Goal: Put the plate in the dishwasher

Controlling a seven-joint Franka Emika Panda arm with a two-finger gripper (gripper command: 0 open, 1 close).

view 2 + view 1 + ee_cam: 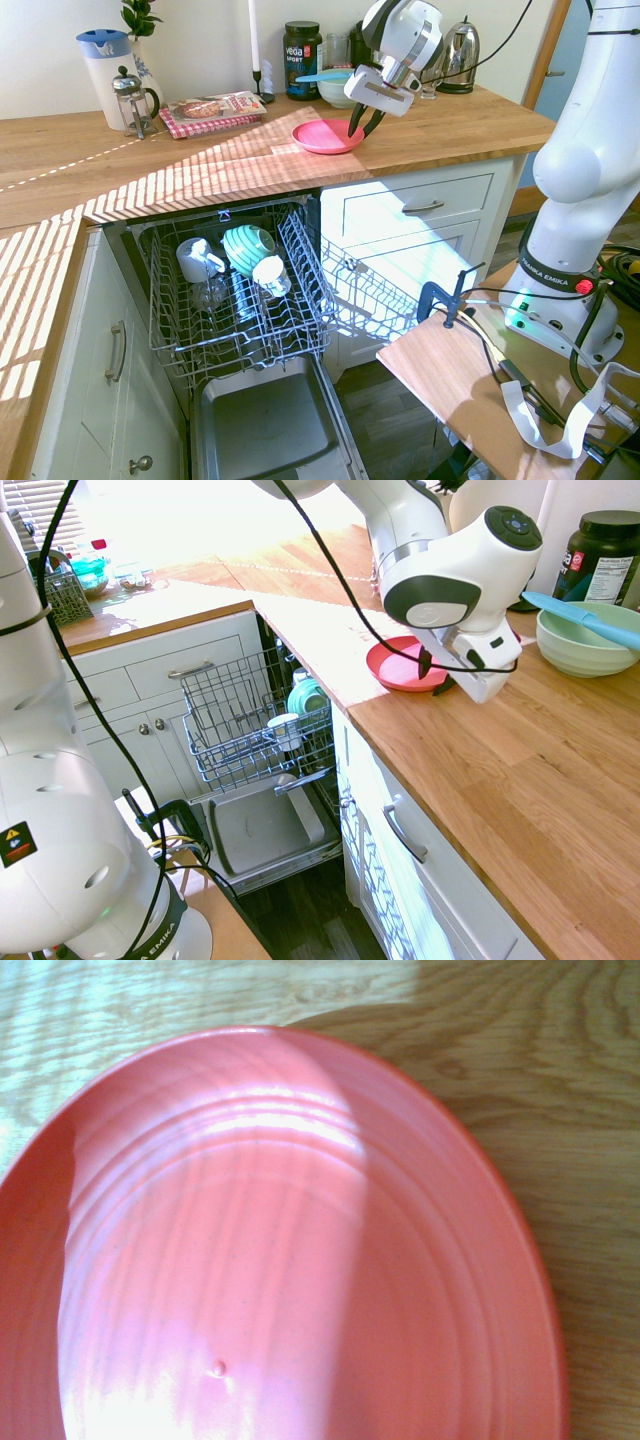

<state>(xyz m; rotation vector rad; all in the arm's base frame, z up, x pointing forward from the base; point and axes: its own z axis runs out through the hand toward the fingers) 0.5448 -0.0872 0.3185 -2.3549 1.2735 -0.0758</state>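
The pink-red plate (395,665) (320,137) lies flat on the wooden counter, above the open dishwasher (230,300). My gripper (434,676) (362,124) has come down at the plate's edge on the side nearest the bowl. Its jaws stand part open and straddle the rim, one finger over the plate and one just outside it. The wrist view is almost filled by the plate (300,1260), with bare wood beside it. The dishwasher's grey wire rack (230,720) is pulled out over the dropped door (260,830) (265,430).
A pale green bowl (585,640) with a blue spatula stands just beyond the gripper, beside a black tub (605,555). A kettle (460,45) is well to the right of it. The rack holds a teal cup (245,245) and white mugs. A cutlery basket (60,595) sits on the far counter.
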